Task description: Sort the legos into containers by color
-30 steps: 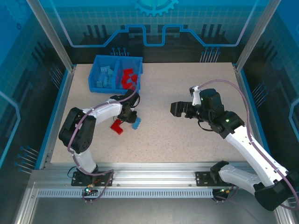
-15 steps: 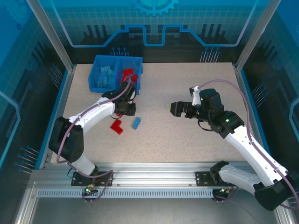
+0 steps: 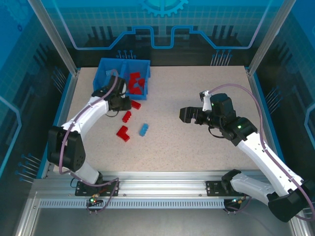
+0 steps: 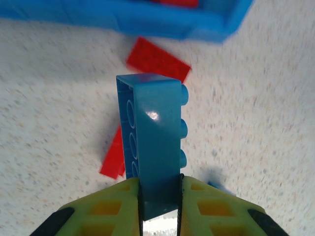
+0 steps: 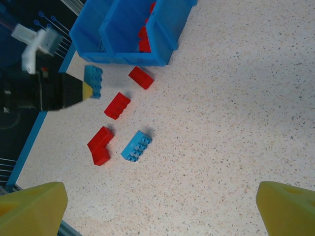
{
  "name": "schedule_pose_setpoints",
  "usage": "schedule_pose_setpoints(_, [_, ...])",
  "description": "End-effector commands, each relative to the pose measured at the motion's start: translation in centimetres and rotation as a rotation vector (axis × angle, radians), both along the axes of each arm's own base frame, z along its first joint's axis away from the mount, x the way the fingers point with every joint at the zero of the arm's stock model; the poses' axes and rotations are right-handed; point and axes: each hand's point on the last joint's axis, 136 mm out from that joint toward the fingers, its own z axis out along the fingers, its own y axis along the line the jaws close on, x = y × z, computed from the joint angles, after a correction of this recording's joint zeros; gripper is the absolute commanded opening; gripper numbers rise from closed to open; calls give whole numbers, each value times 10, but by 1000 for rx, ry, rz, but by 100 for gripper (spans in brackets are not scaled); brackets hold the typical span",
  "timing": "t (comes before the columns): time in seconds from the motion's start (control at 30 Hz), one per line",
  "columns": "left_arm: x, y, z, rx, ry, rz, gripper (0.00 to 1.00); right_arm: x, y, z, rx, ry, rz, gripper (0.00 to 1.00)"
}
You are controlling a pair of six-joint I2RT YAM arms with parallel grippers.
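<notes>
My left gripper is shut on a light blue lego, held upright above the table just in front of the blue bin. From above, the left gripper hangs near the bin's front edge. The bin's left container holds light blue legos and its right container holds red legos. Two red bricks, a red L-shaped piece and one blue brick lie loose on the table. My right gripper is open and empty, right of the bricks.
The right wrist view takes in the bin, the held blue lego, the loose blue brick and the red L piece. A blue frame rail borders the table's left side.
My left gripper has moved up and to the left from beside the loose bricks toward the bin, carrying the blue lego. Two red bricks it covered are now visible. The right arm has not moved.
</notes>
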Motion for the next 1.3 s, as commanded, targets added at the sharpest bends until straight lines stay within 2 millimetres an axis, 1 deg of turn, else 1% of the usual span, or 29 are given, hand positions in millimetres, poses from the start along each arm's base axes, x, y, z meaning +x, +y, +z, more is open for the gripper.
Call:
schedule_pose_setpoints(0.0, [37,20,66,-56,-197,65,24,1,-3,4,15,6,-13,100])
schedule_pose_setpoints(0.1, [71,44,90,-47,-262,113,24,1,-2,5,21,6,-12,100])
schedule_pose_setpoints(0.17, [96,63,93,-26,-269,154,24,0,-2,7,23,7,-12,100])
schedule_pose_setpoints(0.27, [134,88,86,-25,-267,208,24,-3,-5,10,20,2,-18,100])
schedule_pose_setpoints(0.3, [147,95,78,-33,-255,217,24,-4,-6,11,19,-1,-22,100])
schedule_pose_setpoints(0.37, [169,105,65,-56,-225,232,28,-6,-9,13,18,-8,-29,100])
schedule_pose_setpoints(0.43, [185,110,54,-84,-193,236,36,-7,-11,15,19,-15,-34,100])
schedule_pose_setpoints(0.47, [191,112,52,-94,-184,237,43,-8,-12,16,18,-18,-38,100])
schedule_pose_setpoints(0.5, [195,112,52,-98,-188,233,52,-8,-13,16,15,-19,-40,100])
schedule_pose_setpoints(0.57, [199,108,62,-116,-214,217,64,-8,-13,16,10,-22,-40,100])
schedule_pose_setpoints(0.63, [196,104,79,-142,-244,211,68,-6,-11,16,2,-22,-38,100])
schedule_pose_setpoints(0.67, [192,101,87,-161,-257,209,68,-4,-9,15,-4,-20,-34,100])
schedule_pose_setpoints(0.7, [185,97,101,-185,-278,207,69,-1,-7,14,-12,-18,-32,100])
schedule_pose_setpoints(0.73, [178,94,109,-208,-287,205,69,2,-5,15,-22,-19,-31,100])
schedule_pose_setpoints(0.77, [167,88,120,-240,-297,201,69,6,0,13,-38,-13,-22,100])
schedule_pose_setpoints(0.8, [152,82,137,-272,-321,191,71,11,7,12,-57,-8,-10,100])
schedule_pose_setpoints(0.83, [138,76,148,-293,-342,183,72,15,14,12,-75,-8,3,100])
schedule_pose_setpoints(0.9, [100,62,177,-319,-408,147,75,25,38,10,-106,6,44,100])
schedule_pose_setpoints(0.93, [83,58,189,-316,-439,128,77,30,53,7,-114,21,74,100])
schedule_pose_setpoints(0.97, [62,54,196,-308,-461,111,79,34,68,3,-116,37,101,100])
schedule_pose_setpoints(1.0, [40,49,205,-298,-488,82,82,39,88,-2,-112,61,137,100])
schedule_pose_setpoints(1.03, [22,45,211,-285,-508,54,84,43,104,-5,-102,78,161,100])
schedule_pose_setpoints(1.1, [-18,39,213,-237,-533,-18,90,54,136,-21,-92,139,190,99])
schedule_pose_setpoints(1.13, [-34,38,211,-212,-541,-46,93,59,147,-26,-90,158,187,99])
schedule_pose_setpoints(1.2, [-69,37,202,-147,-551,-108,98,72,169,-46,-95,211,151,99])
schedule_pose_setpoints(1.27, [-96,39,188,-88,-551,-150,99,83,192,-69,-86,281,133,100])
